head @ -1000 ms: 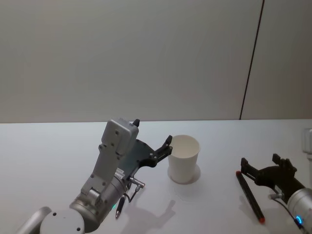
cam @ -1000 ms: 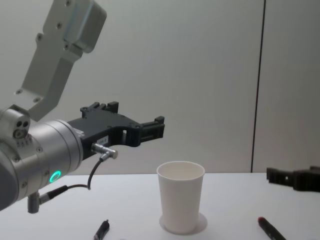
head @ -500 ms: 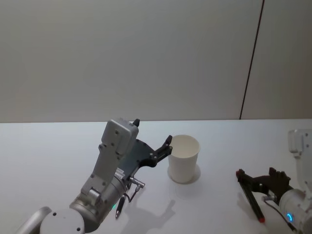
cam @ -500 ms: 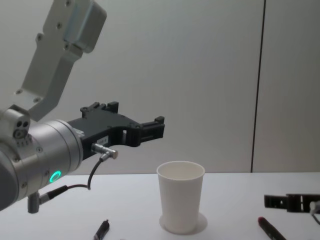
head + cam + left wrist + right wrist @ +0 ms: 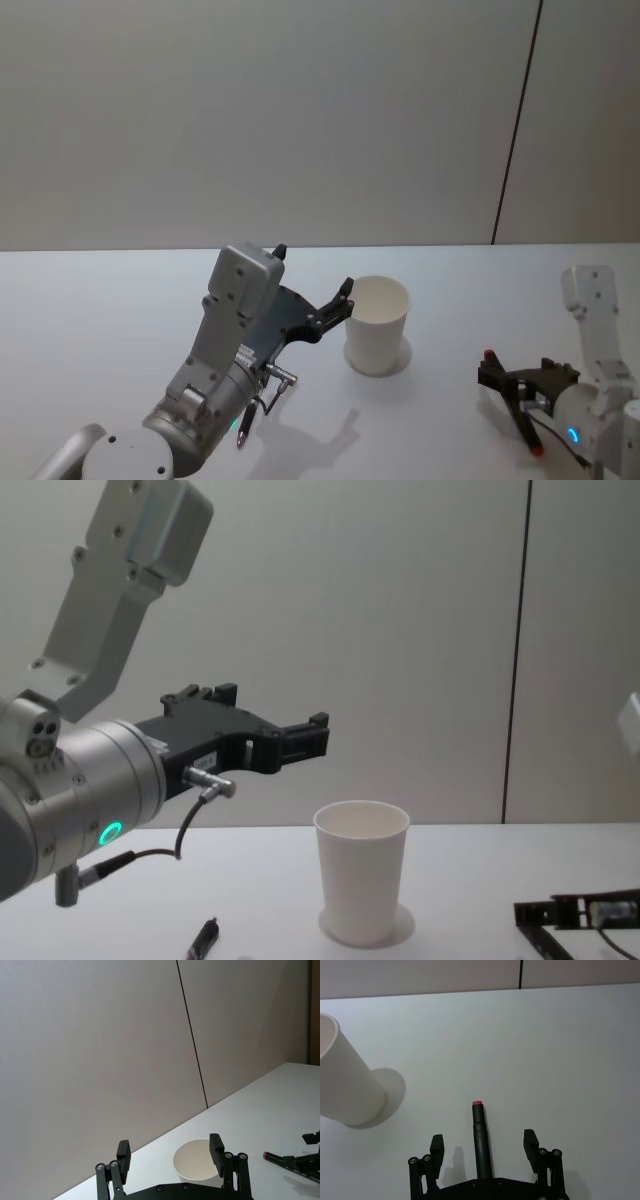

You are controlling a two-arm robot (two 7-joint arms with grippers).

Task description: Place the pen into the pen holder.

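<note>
Bare lab-like test room: plain white table, grey panelled wall.

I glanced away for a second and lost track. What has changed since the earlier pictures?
The right hand has come down toward the table and now straddles the red-tipped pen, fingers open, nothing gripped yet. The left hand stayed raised and open near the pen holder. The holder and pen have not moved.

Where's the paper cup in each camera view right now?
Head: paper cup centre, below middle.
Chest: paper cup lower centre.
Left wrist: paper cup just past left gripper's open jaws.
Right wrist: paper cup beside the pen the right gripper straddles.
Shared landmark: dark wall seam.
</note>
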